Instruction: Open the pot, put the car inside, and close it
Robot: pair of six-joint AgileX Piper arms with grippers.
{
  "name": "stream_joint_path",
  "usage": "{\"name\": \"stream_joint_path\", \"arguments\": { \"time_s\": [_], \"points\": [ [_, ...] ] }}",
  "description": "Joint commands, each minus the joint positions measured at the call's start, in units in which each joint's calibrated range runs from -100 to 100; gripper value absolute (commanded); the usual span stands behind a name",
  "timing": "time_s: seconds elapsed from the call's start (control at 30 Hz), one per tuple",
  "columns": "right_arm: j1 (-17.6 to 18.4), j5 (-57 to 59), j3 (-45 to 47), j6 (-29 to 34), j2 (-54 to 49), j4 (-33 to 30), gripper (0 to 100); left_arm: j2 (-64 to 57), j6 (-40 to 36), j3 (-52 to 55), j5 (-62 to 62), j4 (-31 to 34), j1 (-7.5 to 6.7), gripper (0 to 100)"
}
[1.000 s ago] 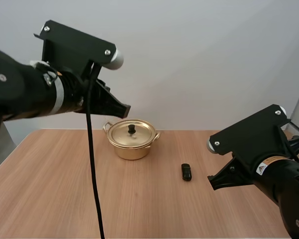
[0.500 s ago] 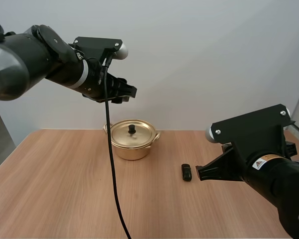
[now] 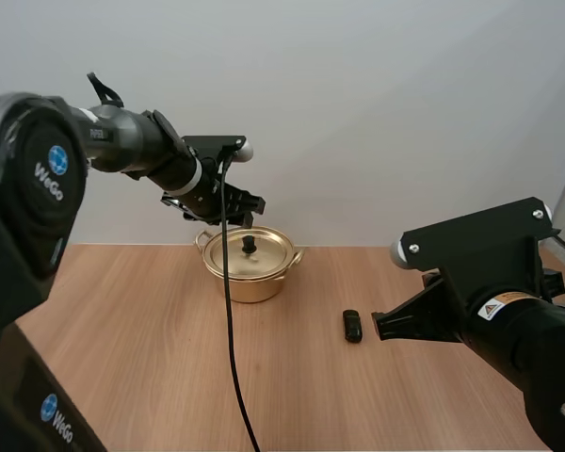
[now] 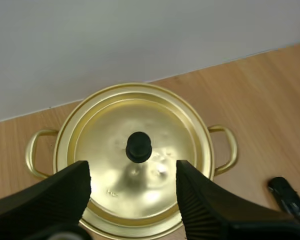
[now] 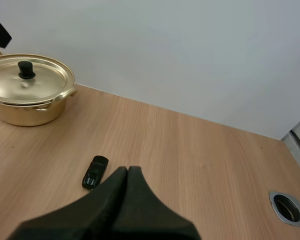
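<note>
Pale wall [image 3: 405, 113] backed the bench [image 3: 122, 330], where the lidded pot [image 3: 250, 264] stood apart from the black car [image 3: 353, 326]. Left pincer [image 4: 132, 172] hovered above the lid [image 4: 140, 120], fingers apart; right pincer [image 5: 126, 172] hung near the car, fingers together.

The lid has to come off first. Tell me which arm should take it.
Left. The left claw hangs open straight over the lid and its black knob. The right claw is shut, near the car, away from the pot.
</note>
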Motion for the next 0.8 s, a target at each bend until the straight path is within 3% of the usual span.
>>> {"name": "stream_joint_path", "arguments": {
  "time_s": [0.0,0.4,0.6,0.67,0.77],
  "points": [
    [-0.36,0.15,-0.06,0.00,0.02,-0.02,0,5.45,0.09,-1.00,0.21,-0.02,-0.04,83],
    [-0.44,0.15,-0.06,-0.10,0.02,0.30,0,8.15,2.30,-2.30,-9.18,1.09,-3.32,83],
    [-0.67,0.15,-0.06,-0.10,0.02,0.28,0,9.28,2.22,-2.34,-12.76,2.97,-3.50,83],
    [-0.82,0.15,-0.06,-0.10,0.02,0.28,0,9.82,2.22,-2.91,-12.98,3.06,-3.50,79],
    [-0.82,0.15,-0.06,-0.10,0.02,0.28,0,10.08,2.33,-3.03,-12.63,3.35,-3.50,53]
  ]
}}
